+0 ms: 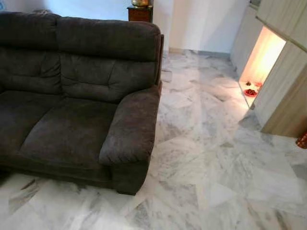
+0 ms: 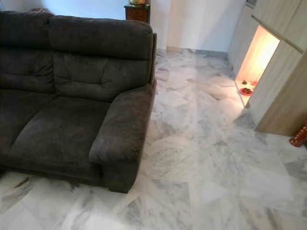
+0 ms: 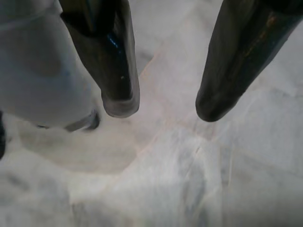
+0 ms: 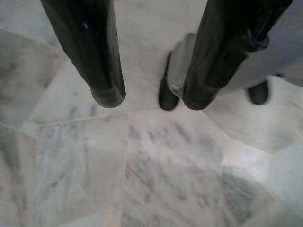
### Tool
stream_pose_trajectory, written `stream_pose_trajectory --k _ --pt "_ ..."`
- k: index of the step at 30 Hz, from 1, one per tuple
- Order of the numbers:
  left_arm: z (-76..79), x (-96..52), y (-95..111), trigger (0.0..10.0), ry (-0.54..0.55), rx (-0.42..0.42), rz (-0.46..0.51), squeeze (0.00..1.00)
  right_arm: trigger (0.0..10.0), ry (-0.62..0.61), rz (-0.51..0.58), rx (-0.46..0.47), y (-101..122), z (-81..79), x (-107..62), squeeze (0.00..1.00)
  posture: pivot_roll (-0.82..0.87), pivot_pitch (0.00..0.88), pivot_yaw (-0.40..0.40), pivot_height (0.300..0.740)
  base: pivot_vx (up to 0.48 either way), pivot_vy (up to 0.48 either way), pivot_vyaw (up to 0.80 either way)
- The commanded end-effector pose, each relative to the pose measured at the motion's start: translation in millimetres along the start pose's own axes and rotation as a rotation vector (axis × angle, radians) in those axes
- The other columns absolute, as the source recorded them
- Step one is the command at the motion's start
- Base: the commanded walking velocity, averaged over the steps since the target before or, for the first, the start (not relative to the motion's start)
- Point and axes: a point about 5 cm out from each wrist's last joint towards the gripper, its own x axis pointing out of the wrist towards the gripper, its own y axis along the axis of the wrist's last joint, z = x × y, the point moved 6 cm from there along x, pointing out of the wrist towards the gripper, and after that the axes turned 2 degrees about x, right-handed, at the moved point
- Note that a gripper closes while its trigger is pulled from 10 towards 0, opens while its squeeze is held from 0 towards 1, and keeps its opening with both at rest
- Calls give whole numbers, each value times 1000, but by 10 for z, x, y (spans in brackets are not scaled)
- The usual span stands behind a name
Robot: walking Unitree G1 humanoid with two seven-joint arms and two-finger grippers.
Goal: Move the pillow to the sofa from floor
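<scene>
Sofa (image 1: 72, 96) upholstery, a dark brown plush fabric with soft tufted creases, takes up the left of the head views: 2 padded back cushions, a broad seat and a rounded, overstuffed armrest. Right of it spreads the floor (image 1: 206, 158), glossy white marble slabs veined in grey. Further right stands a pale wood-grain cabinet (image 1: 288, 86) with a warmly lit niche, a small red dish (image 1: 250, 92) at its foot. I cannot tell where the pillow lies. Over the marble hang both arms: the left gripper (image 3: 163, 106) and the right gripper (image 4: 147, 97), each with 2 long glossy black fingers spread apart around nothing.
</scene>
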Motion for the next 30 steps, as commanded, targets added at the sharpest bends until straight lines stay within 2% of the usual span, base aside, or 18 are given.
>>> stream_pose_trajectory --k 1,13,30 --pt "-180 79 236 10000 -22 -141 -51 0 10000 -62 60 602 223 128 39 0 -70 0 44 740 0 349 0" --pt "-202 66 180 10000 -16 -137 -62 0 10000 -55 50 591 188 100 37 0 -57 0 45 740 0 352 0" --pt "-133 57 112 10000 -27 -149 -71 0 10000 -68 32 585 103 121 22 0 -57 0 37 740 0 348 0"
